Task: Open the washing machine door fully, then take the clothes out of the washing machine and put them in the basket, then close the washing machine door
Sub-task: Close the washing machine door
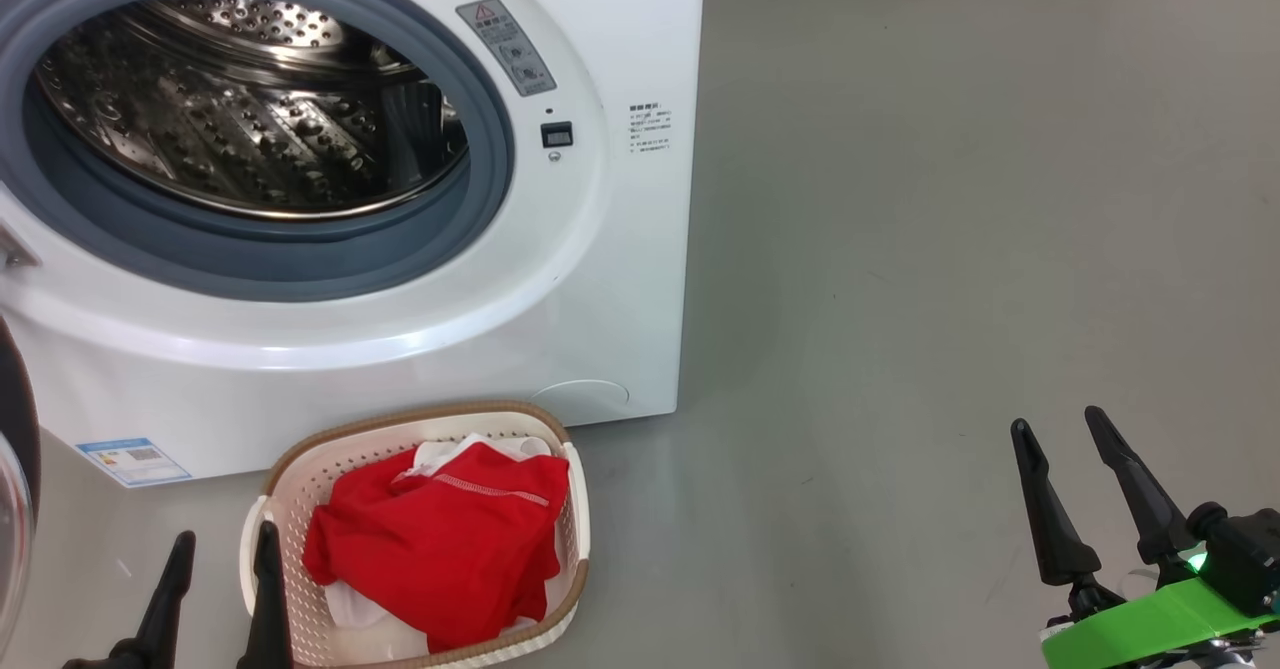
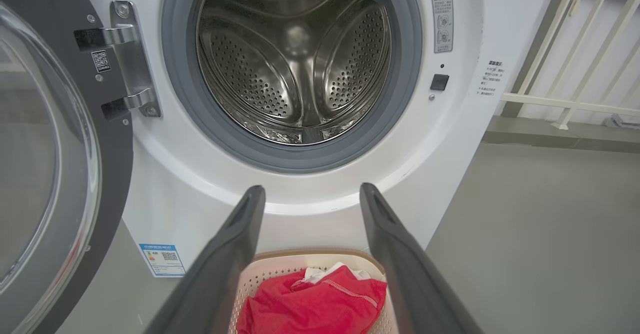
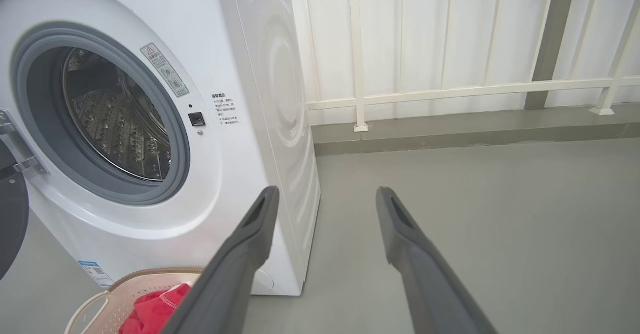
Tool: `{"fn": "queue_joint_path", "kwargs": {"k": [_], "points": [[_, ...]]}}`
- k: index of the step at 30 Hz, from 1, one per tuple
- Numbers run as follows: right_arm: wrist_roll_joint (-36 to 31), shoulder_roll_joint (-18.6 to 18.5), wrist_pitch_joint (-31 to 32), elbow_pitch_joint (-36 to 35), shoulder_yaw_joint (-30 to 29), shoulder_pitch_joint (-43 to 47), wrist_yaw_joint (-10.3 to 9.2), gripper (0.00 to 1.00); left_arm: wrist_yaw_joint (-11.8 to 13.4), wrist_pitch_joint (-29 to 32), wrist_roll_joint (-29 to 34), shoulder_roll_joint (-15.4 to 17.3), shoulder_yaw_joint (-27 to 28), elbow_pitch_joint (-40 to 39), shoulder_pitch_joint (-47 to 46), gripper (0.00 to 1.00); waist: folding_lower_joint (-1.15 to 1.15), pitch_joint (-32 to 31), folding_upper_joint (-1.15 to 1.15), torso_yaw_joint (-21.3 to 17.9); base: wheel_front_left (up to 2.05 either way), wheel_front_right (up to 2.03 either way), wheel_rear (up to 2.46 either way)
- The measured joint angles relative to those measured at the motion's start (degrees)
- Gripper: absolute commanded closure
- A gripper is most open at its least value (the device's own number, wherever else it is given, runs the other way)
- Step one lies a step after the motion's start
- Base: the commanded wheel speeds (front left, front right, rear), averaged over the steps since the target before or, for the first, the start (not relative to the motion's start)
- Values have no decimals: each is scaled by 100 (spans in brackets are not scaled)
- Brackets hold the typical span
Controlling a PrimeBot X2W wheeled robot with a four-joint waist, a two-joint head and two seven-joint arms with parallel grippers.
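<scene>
Both jaws spread, empty | clothes [image 1: 440, 539] in basket [image 1: 298, 484] | left wrist view: door [image 2: 114, 179] hinge [image 2: 132, 59]

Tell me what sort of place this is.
Probably a laundry corner, perhaps on a balcony or in a utility area: a white front-loading washing machine stands on a bare grey floor, a basket of red clothes sits before it, and a white railing runs behind.

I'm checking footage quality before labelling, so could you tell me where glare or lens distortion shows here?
Head view: sharp, with bright glints on the steel drum. Left wrist view: the glass of the washing machine door carries hazy reflections. Right wrist view: wide-angle distortion bows the side of the washing machine and splays the railing.
</scene>
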Motion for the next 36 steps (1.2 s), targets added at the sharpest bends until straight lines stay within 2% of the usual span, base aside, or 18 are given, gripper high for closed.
{"fn": "queue_joint_path", "kwargs": {"k": [16, 30, 36], "points": [[0, -1, 0, -5, -15, 2, 0, 0, 0, 0, -4, -3, -14, -44, 0, 0, 0, 32, 0, 39, -121, 121, 0], [-7, 1, 0, -7, -19, 2, 0, 0, 0, 0, -49, -4, -49, -16, -2, 0, 0, 14, 0, 94, -6, 6, 0], [-7, -3, 0, -4, -9, 2, 0, 0, 19, 0, -176, -5, -160, 90, -5, 0, 0, 2, 0, 256, 0, 0, 0]]}}
